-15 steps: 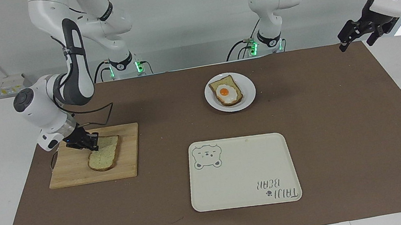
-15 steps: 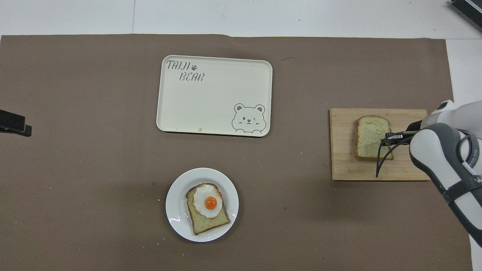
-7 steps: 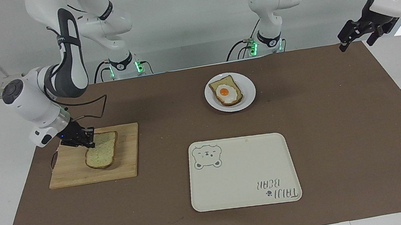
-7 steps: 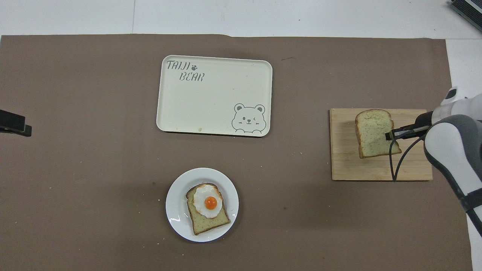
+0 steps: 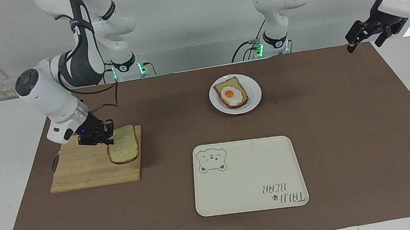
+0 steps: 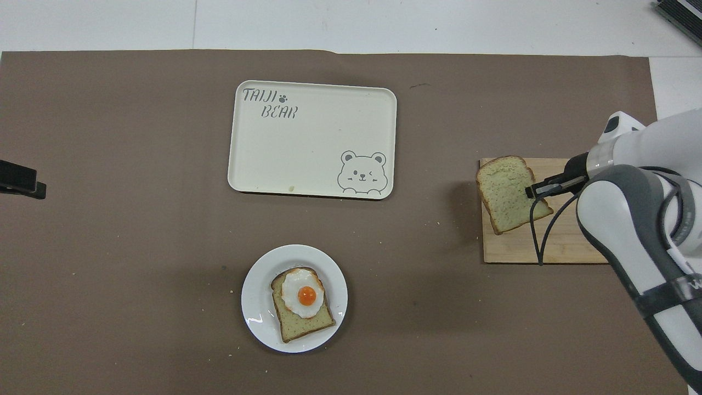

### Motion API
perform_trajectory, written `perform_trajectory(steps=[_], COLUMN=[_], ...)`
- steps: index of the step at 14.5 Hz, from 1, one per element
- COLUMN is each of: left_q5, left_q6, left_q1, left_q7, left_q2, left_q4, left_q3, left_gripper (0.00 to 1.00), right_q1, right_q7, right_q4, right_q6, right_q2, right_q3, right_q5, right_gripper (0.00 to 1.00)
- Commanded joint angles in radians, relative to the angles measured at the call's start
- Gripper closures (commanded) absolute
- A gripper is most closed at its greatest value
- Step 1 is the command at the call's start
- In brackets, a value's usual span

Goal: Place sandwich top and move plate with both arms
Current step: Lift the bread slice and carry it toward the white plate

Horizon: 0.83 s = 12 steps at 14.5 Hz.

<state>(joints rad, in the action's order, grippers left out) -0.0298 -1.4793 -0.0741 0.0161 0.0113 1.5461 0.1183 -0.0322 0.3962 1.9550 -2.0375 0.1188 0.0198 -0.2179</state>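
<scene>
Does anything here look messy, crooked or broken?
Nothing looks damaged. The plain bread slice hangs tilted over the cutting board's edge, pinched at one side by the right gripper. A few tiny crumbs dot the brown mat. The left gripper waits, open.

Open brown surface (image 5: 357, 127) between wooden board (image 5: 85, 172) and plate (image 5: 254, 100); nothing standing there. Only low obstacles: cream tray (image 5: 248, 174), lying flat farther from the robots than the plate, and egg slice (image 5: 231, 93) on the plate. Bare all round the plate. Wide unoccupied stretch toward the left arm's end, under the raised left hand (image 5: 363, 38).
</scene>
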Motion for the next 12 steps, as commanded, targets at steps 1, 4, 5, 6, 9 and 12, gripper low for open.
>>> perform_trajectory(steps=[1, 4, 5, 6, 9, 12], left_q5=[0.007, 0.007, 0.007, 0.007, 0.007, 0.007], left_q6=[0.017, 0.017, 0.017, 0.017, 0.017, 0.017], left_q1=[-0.003, -0.003, -0.004, -0.003, -0.003, -0.003], left_q7=[-0.008, -0.008, -0.008, -0.008, -0.008, -0.008], left_q2=[0.01, 0.01, 0.01, 0.01, 0.01, 0.01], left_q4=[-0.001, -0.001, -0.001, -0.001, -0.001, -0.001], left_q3=[0.003, 0.001, 0.001, 0.001, 0.001, 0.001], left_gripper=[0.0, 0.0, 0.0, 0.0, 0.0, 0.0], right_q1=[-0.006, 0.098, 0.127, 0.152, 0.218, 0.262], right_q7=[-0.078, -0.253, -0.314, -0.365, -0.448, -0.479], right_q4=[-0.004, 0.001, 0.001, 0.005, 0.007, 0.007], right_q6=[0.003, 0.0, 0.002, -0.001, -0.003, -0.006], right_q2=[-0.001, -0.005, -0.007, -0.011, -0.01, -0.011], right_q3=[0.049, 0.055, 0.055, 0.055, 0.057, 0.06], right_q5=[-0.012, -0.011, -0.011, -0.011, -0.014, -0.043], right_gripper=[1.0, 1.0, 1.0, 1.0, 1.0, 1.0])
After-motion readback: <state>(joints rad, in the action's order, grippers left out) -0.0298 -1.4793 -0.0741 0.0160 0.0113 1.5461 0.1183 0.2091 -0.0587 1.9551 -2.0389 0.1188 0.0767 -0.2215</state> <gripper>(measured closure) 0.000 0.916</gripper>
